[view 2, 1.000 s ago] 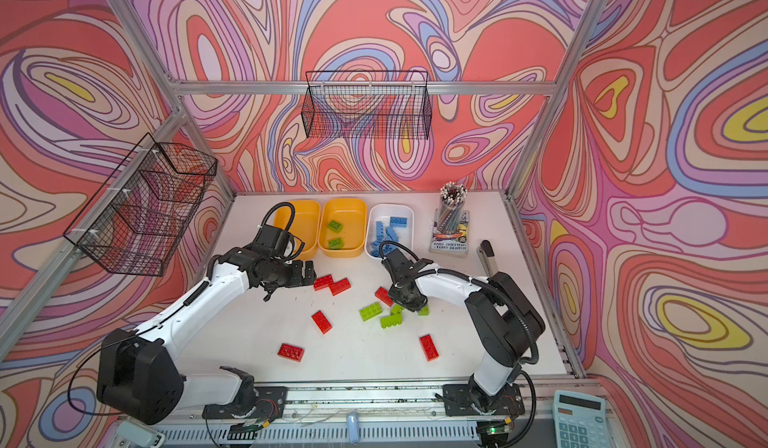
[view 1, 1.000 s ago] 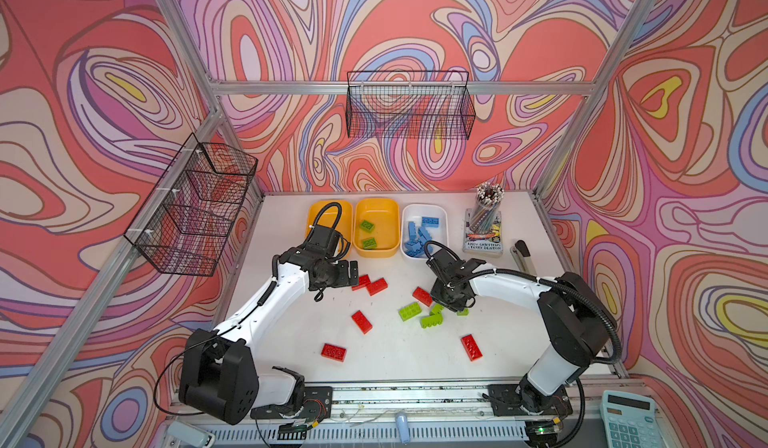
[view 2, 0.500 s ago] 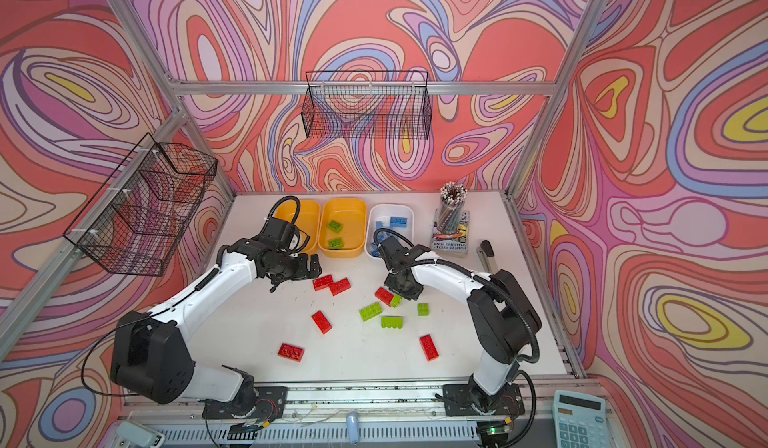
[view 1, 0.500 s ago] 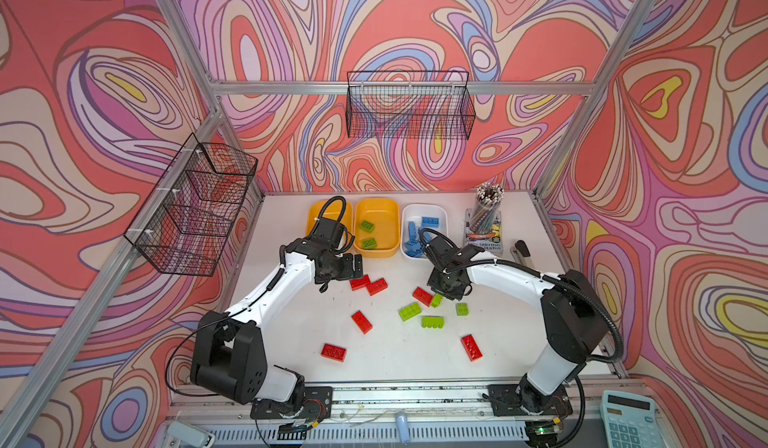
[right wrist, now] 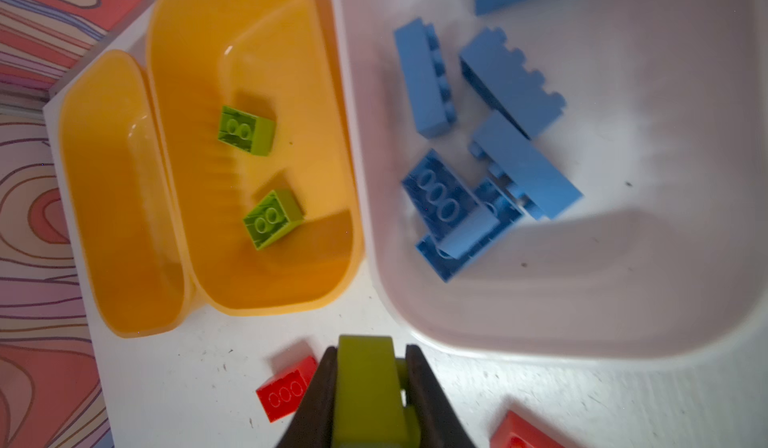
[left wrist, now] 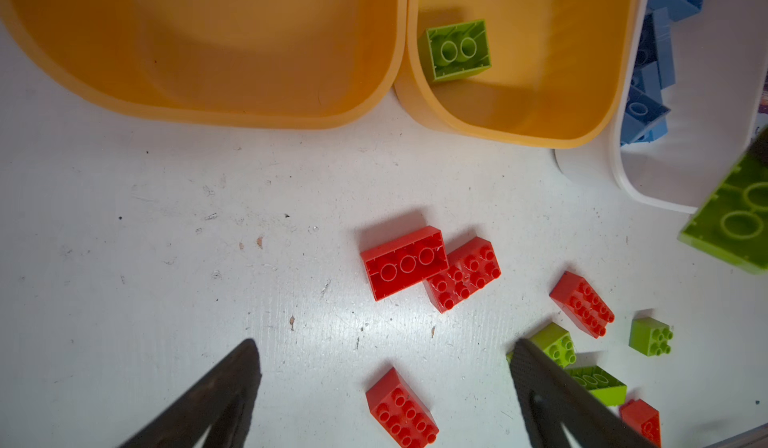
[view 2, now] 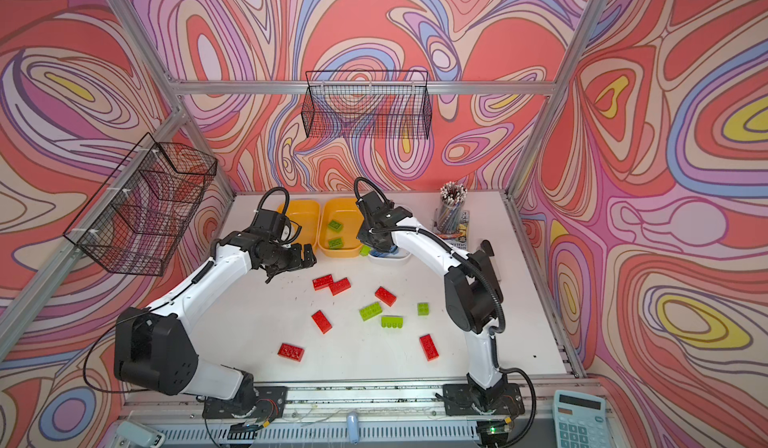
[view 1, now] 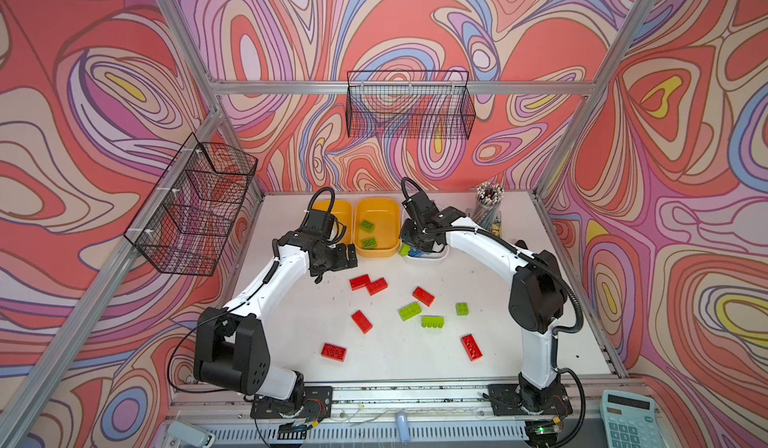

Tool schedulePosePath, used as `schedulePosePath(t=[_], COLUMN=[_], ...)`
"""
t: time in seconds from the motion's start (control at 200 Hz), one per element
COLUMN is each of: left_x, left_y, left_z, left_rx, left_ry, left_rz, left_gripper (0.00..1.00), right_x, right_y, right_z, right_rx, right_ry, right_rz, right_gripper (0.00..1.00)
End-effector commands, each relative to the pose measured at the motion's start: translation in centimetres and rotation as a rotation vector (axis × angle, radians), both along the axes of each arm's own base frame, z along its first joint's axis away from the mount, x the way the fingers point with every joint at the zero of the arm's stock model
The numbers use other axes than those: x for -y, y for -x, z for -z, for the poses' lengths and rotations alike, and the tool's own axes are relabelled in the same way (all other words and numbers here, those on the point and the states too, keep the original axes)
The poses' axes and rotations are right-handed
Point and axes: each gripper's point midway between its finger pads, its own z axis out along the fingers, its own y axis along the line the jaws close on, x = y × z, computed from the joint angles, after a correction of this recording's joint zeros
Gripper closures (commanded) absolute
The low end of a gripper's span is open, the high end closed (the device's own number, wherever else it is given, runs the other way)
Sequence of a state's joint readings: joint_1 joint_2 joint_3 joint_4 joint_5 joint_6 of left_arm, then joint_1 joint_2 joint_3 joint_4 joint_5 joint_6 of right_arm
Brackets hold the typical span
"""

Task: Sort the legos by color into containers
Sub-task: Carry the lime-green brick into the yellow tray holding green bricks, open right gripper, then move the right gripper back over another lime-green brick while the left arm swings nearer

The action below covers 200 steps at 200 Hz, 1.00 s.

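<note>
Grip: the right gripper [right wrist: 370, 348] is clamped on a lime green brick [right wrist: 365, 396], pinched across its narrow sides and carried clear of the worktop [view 1: 291, 342].
Held brick's place: in both top views it hangs over the near corner where the white tub [view 1: 428, 258] meets the middle yellow tub [view 1: 376, 254]. It is probably bound for the yellow one.
Free arm: the left gripper [left wrist: 384, 342] has its jaws spread wide with nothing between them. It hovers over bare worktop in front of the left yellow tub [left wrist: 208, 116], looking toward the touching red pair [left wrist: 428, 265].
Sorting so far: two green bricks [right wrist: 259, 176] lie in the middle tub and the blue bricks [right wrist: 478, 155] in the white one, so the empty left tub looks reserved for red.
Loose pieces: six red bricks [view 1: 362, 321] and three green ones [view 1: 432, 321] lie scattered on the worktop.
Wrist views: only these show the grip itself, the blue pile and the left tub's bare floor.
Top views: both arms cover much of those tubs, but only here does the whole scatter show.
</note>
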State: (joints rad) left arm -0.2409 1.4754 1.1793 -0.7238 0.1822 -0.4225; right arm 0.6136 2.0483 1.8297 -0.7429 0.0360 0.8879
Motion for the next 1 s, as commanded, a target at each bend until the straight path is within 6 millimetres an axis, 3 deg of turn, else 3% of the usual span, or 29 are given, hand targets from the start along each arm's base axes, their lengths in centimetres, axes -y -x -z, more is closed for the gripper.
schedulePosePath(t=[0.0,0.14,0.426,0.481,0.546,0.616,0.666,0.866,0.997], left_x=[-0.5,-0.9,-0.8,-0.8,-0.7,-0.7,-0.6,-0.4,-0.2], left_y=[-1.0,-1.8,-3.4,-3.6,-3.7,-3.6,-3.4,-2.5,-1.2], left_z=[-1.4,-2.4,-4.3,-4.5,-4.9,-4.9,-4.8,-4.7,-4.0], left_rx=[0.03,0.042,0.048,0.044,0.05,0.049,0.044,0.052,0.058], left_ry=[-0.025,-0.062,-0.095,-0.098,-0.096,-0.094,-0.091,-0.046,0.01], left_rz=[-0.012,-0.012,0.023,0.029,0.032,0.032,0.033,0.006,-0.025], left_gripper=[0.03,0.03,0.02,0.02,0.02,0.02,0.02,0.02,0.02], right_x=[-2.8,-5.3,-7.9,-8.2,-8.4,-8.5,-8.4,-6.6,-4.2], right_y=[-2.6,-5.8,-11.3,-12.1,-12.6,-12.7,-12.6,-10.4,-7.0], right_z=[-1.0,-0.9,1.8,1.9,2.1,1.5,0.7,-2.3,-3.4], right_rx=[0.088,0.177,0.251,0.26,0.265,0.276,0.285,0.276,0.232], right_ry=[-0.043,-0.147,-0.189,-0.204,-0.218,-0.232,-0.235,-0.182,-0.096], right_rz=[-0.114,-0.162,-0.175,-0.172,-0.168,-0.168,-0.171,-0.193,-0.214], right_gripper=[0.73,0.73,0.71,0.66,0.51,0.36,0.3,0.28,0.26])
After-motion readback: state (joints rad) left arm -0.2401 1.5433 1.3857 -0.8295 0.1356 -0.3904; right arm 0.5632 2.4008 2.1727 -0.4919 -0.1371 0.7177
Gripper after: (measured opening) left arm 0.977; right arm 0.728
